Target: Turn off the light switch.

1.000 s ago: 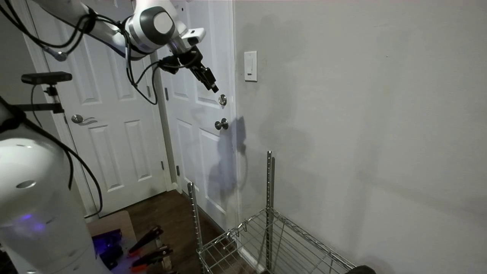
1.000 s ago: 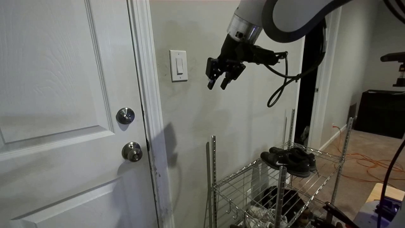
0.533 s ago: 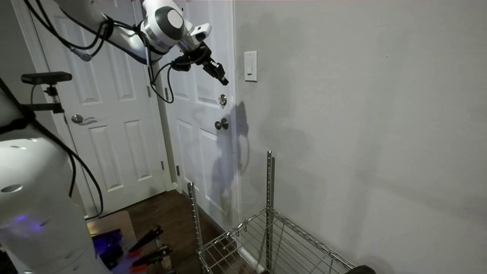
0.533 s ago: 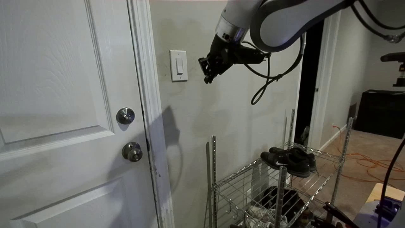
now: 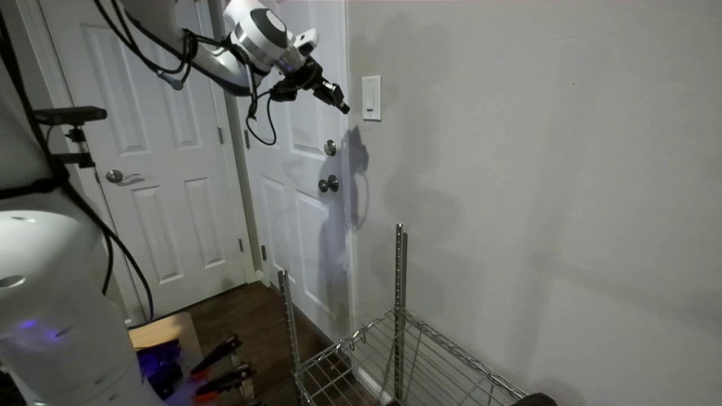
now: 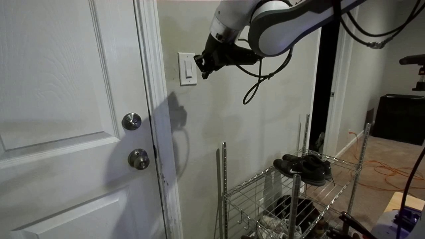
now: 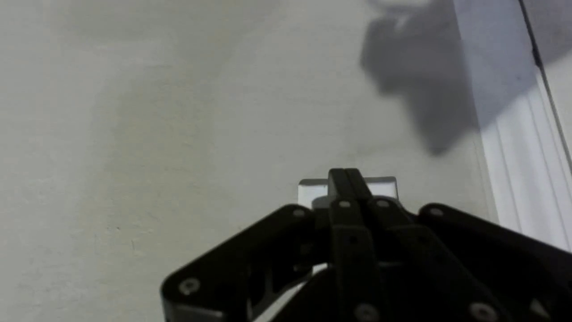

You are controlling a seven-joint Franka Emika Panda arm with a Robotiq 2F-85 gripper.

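Note:
The light switch (image 5: 371,90) is a white upright plate on the grey wall, right of the door frame; its long central toggle (image 6: 188,69) shows in both exterior views. My gripper (image 5: 346,109) is shut, black fingertips pressed together with nothing between them. In an exterior view the tips stand left of the plate with a strip of wall between. In an exterior view the gripper (image 6: 205,76) overlaps the plate's right edge. In the wrist view the shut gripper (image 7: 344,171) covers most of the light switch (image 7: 382,188), whose toggle is hidden there. Contact with the plate does not show.
The white door has a metallic deadbolt (image 6: 131,121) and a door knob (image 6: 138,159) left of the switch. Below stands a wire shelf (image 5: 395,349) with upright posts; black shoes (image 6: 303,169) sit on it. A cable loop (image 6: 254,91) hangs from the arm.
My gripper has gone from parted fingers to shut. It has moved up and closer to the switch, rightward in one exterior view and leftward in another; its shadow has shifted too.

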